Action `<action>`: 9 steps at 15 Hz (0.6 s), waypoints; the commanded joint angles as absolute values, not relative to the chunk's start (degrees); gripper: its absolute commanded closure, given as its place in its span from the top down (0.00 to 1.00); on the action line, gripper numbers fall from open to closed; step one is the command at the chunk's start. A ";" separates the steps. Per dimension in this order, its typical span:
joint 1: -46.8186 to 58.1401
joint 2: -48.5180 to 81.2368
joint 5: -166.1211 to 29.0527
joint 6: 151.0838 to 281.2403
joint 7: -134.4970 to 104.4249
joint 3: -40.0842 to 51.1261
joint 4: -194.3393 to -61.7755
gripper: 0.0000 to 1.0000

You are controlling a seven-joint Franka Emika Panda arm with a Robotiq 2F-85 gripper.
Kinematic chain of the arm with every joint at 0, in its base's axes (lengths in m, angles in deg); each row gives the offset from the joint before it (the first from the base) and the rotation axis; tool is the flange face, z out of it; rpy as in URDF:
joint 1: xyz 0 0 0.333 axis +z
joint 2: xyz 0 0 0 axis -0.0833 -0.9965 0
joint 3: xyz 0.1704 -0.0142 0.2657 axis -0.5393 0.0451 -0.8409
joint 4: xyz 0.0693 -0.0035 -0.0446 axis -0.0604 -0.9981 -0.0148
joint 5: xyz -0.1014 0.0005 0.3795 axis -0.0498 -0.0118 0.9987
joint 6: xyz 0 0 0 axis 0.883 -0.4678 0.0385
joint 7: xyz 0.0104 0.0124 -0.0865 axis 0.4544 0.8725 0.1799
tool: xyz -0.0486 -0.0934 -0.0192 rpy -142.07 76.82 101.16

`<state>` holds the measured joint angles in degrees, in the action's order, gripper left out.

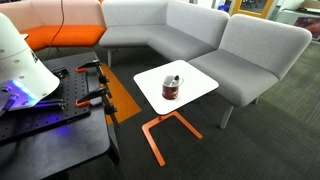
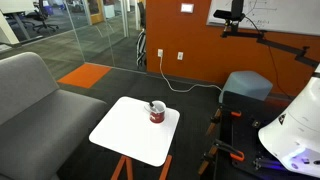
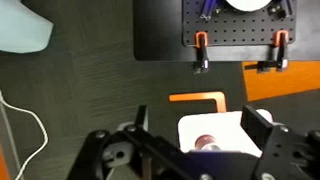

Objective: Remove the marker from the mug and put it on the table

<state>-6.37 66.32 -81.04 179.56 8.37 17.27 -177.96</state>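
Plainly, the marker (image 1: 178,79) stands in the mug (image 1: 172,91).

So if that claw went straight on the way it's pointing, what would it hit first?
Probably the small dark red-brown mug on the white-topped side table. It sits below the open gripper, though depth is unclear.

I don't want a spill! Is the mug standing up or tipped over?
Standing up: the mug sits on its base on the table, open top facing up.
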 commanded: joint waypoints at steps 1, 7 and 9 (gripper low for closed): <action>-6.09 66.36 -81.13 179.44 8.25 17.47 -177.88 1.00; -4.76 64.85 -77.89 186.20 7.67 18.08 -178.98 1.00; -2.99 61.10 -72.60 193.45 5.88 18.00 -179.92 1.00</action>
<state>-4.96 65.09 -77.79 185.94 8.17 17.48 -179.12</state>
